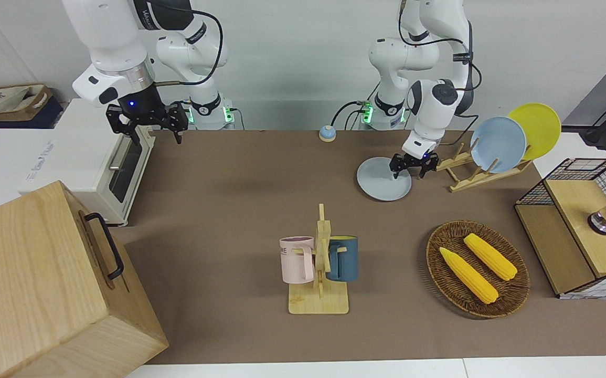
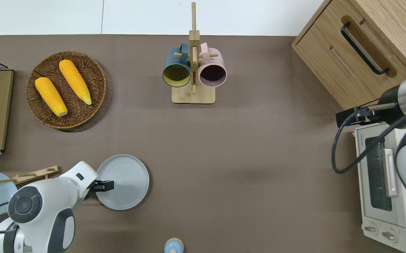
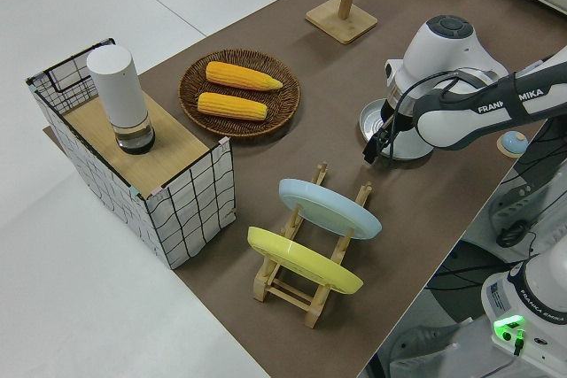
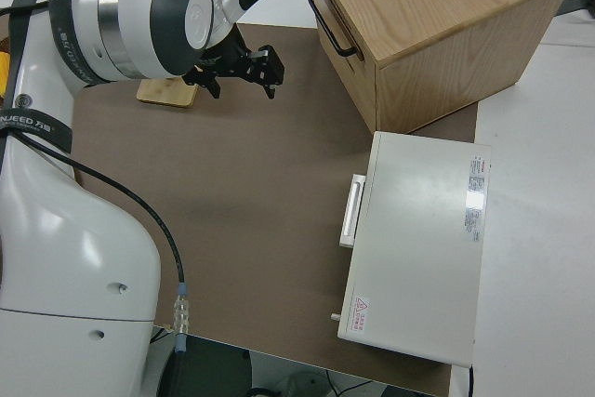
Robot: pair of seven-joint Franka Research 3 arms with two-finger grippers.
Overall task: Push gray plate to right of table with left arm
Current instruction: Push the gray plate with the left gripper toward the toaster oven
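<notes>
Overhead view puts the left tool (image 2: 108,185) over the gray plate (image 2: 125,182), at its rim toward the left arm's end; its fingers are spread wide. The plate lies on the table (image 2: 252,154), near the robots. The right arm is parked. A tool set too high could ride over the low rim; an off-center push could spin the plate. Bare brown table runs from the plate to the toaster oven (image 2: 385,182), with the mug rack (image 2: 193,70) farther out.
</notes>
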